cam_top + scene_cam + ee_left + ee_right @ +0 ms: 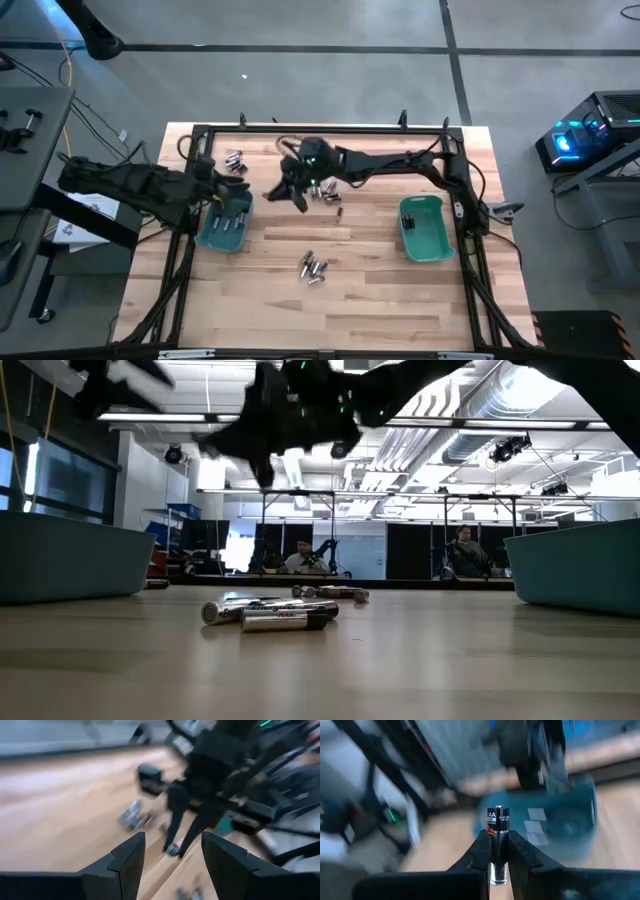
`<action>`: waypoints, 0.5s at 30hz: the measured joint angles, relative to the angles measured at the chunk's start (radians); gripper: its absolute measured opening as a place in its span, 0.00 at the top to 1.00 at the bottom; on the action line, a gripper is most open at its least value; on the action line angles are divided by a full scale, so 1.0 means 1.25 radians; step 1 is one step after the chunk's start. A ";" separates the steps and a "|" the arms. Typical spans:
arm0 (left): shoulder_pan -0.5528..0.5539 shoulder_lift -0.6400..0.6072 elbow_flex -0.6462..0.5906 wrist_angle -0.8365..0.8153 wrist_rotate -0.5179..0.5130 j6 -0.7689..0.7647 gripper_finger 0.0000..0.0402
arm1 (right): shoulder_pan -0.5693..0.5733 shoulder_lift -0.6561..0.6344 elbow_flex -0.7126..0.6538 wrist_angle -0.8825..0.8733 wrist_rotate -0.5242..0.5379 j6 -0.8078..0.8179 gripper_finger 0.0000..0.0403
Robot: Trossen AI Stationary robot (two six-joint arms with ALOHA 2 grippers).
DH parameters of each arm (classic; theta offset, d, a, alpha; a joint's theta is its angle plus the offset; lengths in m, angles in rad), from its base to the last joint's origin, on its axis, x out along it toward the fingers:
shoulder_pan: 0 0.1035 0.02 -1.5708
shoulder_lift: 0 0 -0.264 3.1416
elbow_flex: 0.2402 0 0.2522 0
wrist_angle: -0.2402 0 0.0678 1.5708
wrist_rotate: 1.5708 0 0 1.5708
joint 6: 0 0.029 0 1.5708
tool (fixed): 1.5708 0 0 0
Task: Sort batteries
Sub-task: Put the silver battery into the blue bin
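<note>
Batteries (pixel 314 267) lie loose near the worktop's middle. Left bin (pixel 224 222) holds a few cells, left gripper (pixel 222 192) half open above it. Right bin (pixel 424 228) contents unclear. Right gripper (pixel 498 851) pinches an AA battery (pixel 498 827) mid-worktop; far pile (pixel 327 193) partly hidden.

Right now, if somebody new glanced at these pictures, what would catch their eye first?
Probably the right hand, shut on a black cylindrical AA battery and raised above the middle of the pale wooden table. Next, two teal plastic bins: the left bin under the open left hand, the right bin near the right edge.
</note>
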 joint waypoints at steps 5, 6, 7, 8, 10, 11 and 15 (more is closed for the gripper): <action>-0.010 -0.007 0.001 0.177 -0.041 0.157 0.54 | -0.018 -0.054 0.000 0.201 0.003 0.150 0.95; -0.010 -0.006 0.001 0.207 -0.044 0.186 0.54 | -0.022 -0.065 0.000 0.244 0.003 0.171 0.95; -0.010 -0.004 0.001 0.237 -0.047 0.213 0.54 | -0.027 -0.077 0.000 0.281 0.004 0.190 0.95; -0.010 -0.003 0.001 0.264 -0.048 0.239 0.54 | -0.032 -0.088 0.000 0.319 0.006 0.209 0.95; -0.010 0.002 0.001 0.317 -0.051 0.285 0.54 | -0.039 -0.106 0.001 0.379 0.026 0.231 0.95; -0.009 0.005 0.001 0.346 -0.053 0.309 0.54 | -0.042 -0.116 0.001 0.396 0.041 0.235 0.95; -0.002 0.035 0.001 0.473 -0.053 0.405 0.54 | -0.044 -0.133 0.003 0.456 0.066 0.234 0.95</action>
